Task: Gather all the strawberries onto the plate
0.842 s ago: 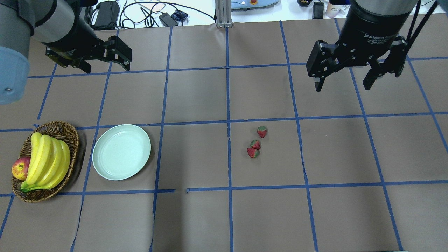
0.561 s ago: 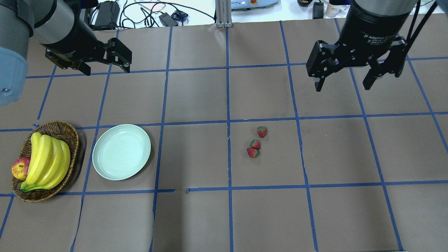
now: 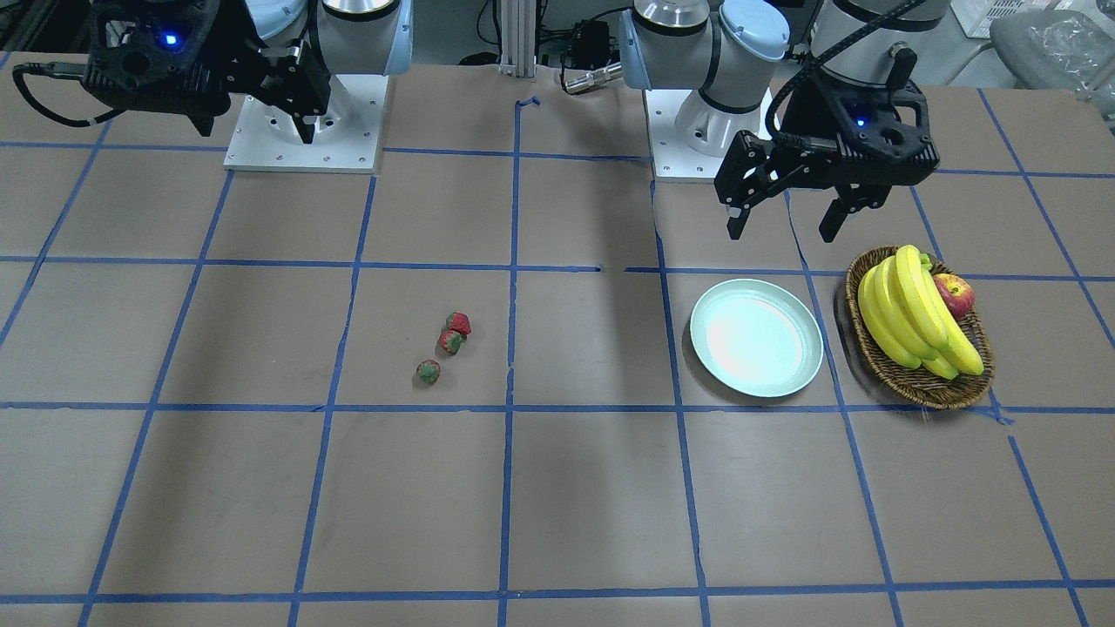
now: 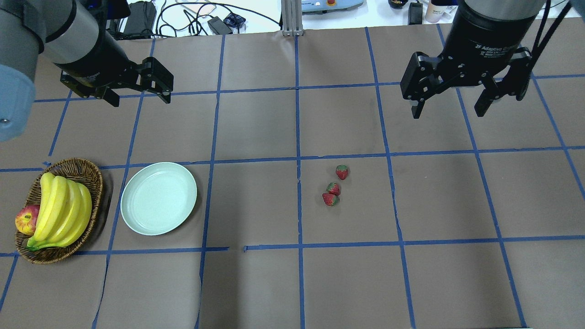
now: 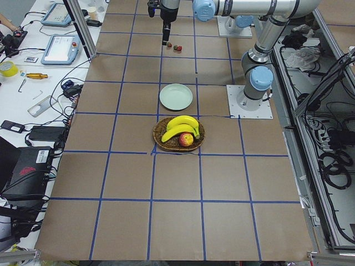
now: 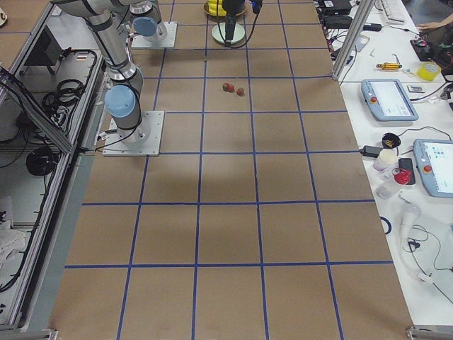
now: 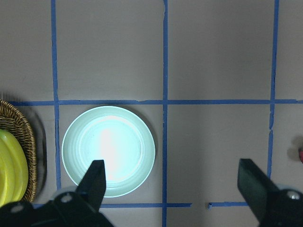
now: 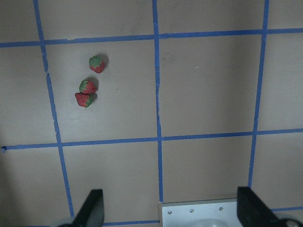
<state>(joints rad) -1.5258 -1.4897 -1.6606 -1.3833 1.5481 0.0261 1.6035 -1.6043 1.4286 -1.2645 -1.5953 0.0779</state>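
Observation:
Three strawberries lie close together on the brown table near its middle: one (image 4: 342,172) apart at the far end, two (image 4: 333,188) (image 4: 330,199) touching; they also show as strawberries (image 8: 97,63) in the right wrist view. The pale mint plate (image 4: 137,219) sits empty on the robot's left, plate (image 7: 73,161) filling the lower left of the left wrist view. My left gripper (image 4: 140,97) hangs open high above the table beyond the plate. Open too, my right gripper (image 4: 448,109) hovers far beyond and right of the berries, holding nothing.
A brown wicker basket (image 4: 87,170) with bananas (image 4: 64,210) and an apple (image 4: 26,219) stands left of the plate. Blue tape lines grid the table. Cables and devices lie past the far edge (image 4: 183,18). The robot bases (image 3: 300,131) stand on the near side.
My left gripper has shifted slightly toward the plate side, a little nearer in the overhead view. The right gripper, berries and plate have stayed put.

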